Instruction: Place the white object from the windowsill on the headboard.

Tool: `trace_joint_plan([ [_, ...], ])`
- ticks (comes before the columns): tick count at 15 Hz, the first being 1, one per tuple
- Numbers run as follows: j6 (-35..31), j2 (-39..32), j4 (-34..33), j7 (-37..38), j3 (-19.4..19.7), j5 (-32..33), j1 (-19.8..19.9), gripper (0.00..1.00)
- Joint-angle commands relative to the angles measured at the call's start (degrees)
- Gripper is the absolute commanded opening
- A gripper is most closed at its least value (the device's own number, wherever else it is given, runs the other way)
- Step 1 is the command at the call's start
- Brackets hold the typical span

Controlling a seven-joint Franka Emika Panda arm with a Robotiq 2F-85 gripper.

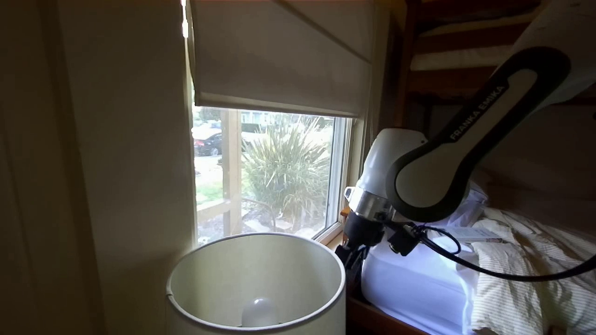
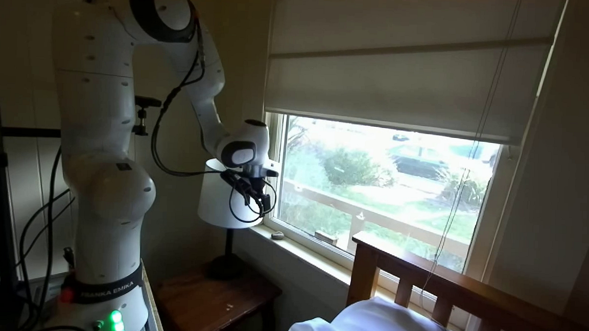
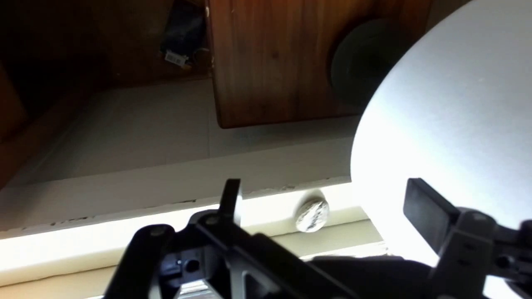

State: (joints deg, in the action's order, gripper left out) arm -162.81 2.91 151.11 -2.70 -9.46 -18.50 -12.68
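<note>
The room is dim, lit by a window [image 2: 382, 188] whose part-lowered blind [image 2: 400, 86] lets daylight onto the windowsill [image 2: 315, 258]. Positions are taken from the lamp [image 2: 217, 202], which stands on a wooden table [image 2: 206, 304]. The white object [image 3: 312, 215] rests on the windowsill near the lamp, with nothing gripping it. The end effector [image 3: 326, 203] hangs close beside the lamp, pointing downward, jaws spread wide and holding nothing; the spread appears meant to straddle the object. In the wrist view one side of it overlaps the lamp; contact between the two cannot be established. The lamp leaves little room there and, it is judged, could be knocked during a descent. The headboard [image 2: 466, 284] stands well apart from the lamp, farther along the window; its top rail looks narrow, so placement would likely call for a level approach and a careful release.
</note>
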Motion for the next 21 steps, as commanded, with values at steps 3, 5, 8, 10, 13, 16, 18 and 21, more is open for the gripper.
trace_joint_plan([
  [3, -1.6, -5.7, -3.1, 4.5, 2.4, 8.0, 4.5, 1.00],
  [5, -2.8, -4.0, -1.3, 3.0, 2.1, 6.5, 4.8, 1.00],
  [8, -5.2, -6.2, -1.9, 8.8, 2.3, 8.0, 4.5, 1.00],
  [10, -5.6, -8.2, -3.5, 14.6, 2.1, 6.1, 4.1, 1.00],
  [13, -6.5, -12.7, -7.5, 21.6, 3.5, 8.9, 4.1, 1.00],
  [16, -7.8, -17.9, -12.3, 23.7, 5.3, 10.3, 3.3, 1.00],
  [18, -5.0, -21.2, -16.3, 20.6, 3.9, 8.1, 4.2, 1.00],
  [21, -0.7, -25.4, -21.3, 14.0, -1.5, 4.4, 7.3, 1.00],
])
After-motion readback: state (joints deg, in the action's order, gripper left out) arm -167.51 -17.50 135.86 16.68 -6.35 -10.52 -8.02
